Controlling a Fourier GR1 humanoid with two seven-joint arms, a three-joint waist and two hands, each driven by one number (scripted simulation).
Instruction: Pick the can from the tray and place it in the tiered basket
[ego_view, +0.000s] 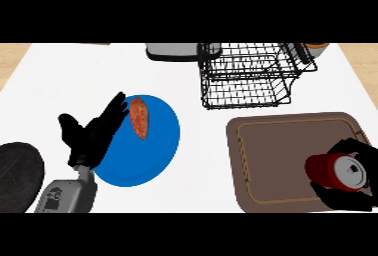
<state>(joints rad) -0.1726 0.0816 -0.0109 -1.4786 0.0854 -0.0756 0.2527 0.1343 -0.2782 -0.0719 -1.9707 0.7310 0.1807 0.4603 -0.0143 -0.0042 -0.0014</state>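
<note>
Can (341, 171): red body with a silver end face, located at the right edge of the brown tray (284, 135), near the tray's lower right corner. The silver end faces up toward the camera and slightly right, so the long axis appears tilted rather than flat on the tray; whether the can still touches the tray surface cannot be determined.

Right hand (345, 197): black fingers curled around the can from above and below, enclosing it. This hand has the can in its grasp.

Left hand (92, 135): fingers straight and relaxed, held over the left edge of the blue plate (159, 150), which carries an orange-brown oblong food item (139, 118). It holds nothing and is well apart from the can.

Tiered basket (247, 75): black wire construction, standing on the white tabletop (199, 170) beyond the tray's far edge. From the can, the basket lies forward and to the left.

Assessment: the grasp step appears complete or nearly so. The coming move likely requires a lift, then travel away from the robot and inward, with the can clearing the basket's upper wire rim before release. The right hand is the only practical one for this.
</note>
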